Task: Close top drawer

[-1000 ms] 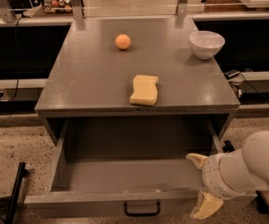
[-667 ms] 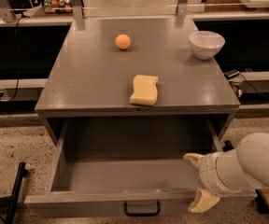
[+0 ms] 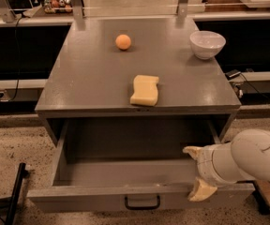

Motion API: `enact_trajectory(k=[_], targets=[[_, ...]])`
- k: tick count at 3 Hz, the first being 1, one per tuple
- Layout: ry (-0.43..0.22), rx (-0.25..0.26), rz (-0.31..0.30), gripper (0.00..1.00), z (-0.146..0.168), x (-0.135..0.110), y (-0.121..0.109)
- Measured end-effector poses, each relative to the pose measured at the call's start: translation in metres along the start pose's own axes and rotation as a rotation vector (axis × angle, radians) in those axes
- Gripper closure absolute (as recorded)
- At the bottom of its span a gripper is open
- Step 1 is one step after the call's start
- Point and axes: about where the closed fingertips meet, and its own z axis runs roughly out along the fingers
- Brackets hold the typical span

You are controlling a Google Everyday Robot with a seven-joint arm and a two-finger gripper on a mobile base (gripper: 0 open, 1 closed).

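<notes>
Since the frame a second earlier, the gripper [image 3: 198, 171] had shifted back and slightly left, and the front panel of the top drawer [image 3: 102, 198] had moved back with it, a small step toward the cabinet [image 3: 78, 86]. Nothing on the cabinet top had moved: the sponge [image 3: 145, 90], orange ball [image 3: 123, 41] and white bowl [image 3: 207, 44] were in the same spots.

Gripper was at the drawer's right front corner, fingers spread apart and holding nothing. One finger [image 3: 191, 150] sat over the inside of the box; the other [image 3: 201, 191] lay against the outer face of the front panel. So the jaws looked to be straddling the panel's top edge, well right of the handle [image 3: 142, 202], which wasn't touched.

Drawer was pulled most of the way out, floor bare, nothing inside that I could see.

My read: the push had started, only just. Nearly all the travel was left. Contact was far off-centre, so the box could rack in its guides and bind. The inner finger also had to clear before the panel reached the cabinet face, or it could get pinched.
</notes>
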Motion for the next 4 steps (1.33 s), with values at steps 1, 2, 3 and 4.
enact_trajectory(k=[1, 2, 3, 4], targets=[[0.013, 0.033, -0.008, 0.26, -0.001, 0.002, -0.015], [0.013, 0.051, -0.017, 0.25, 0.003, -0.001, -0.032], [0.005, 0.058, -0.007, 0.25, 0.006, -0.001, -0.044], [-0.030, 0.033, 0.010, 0.26, 0.002, -0.007, -0.042]])
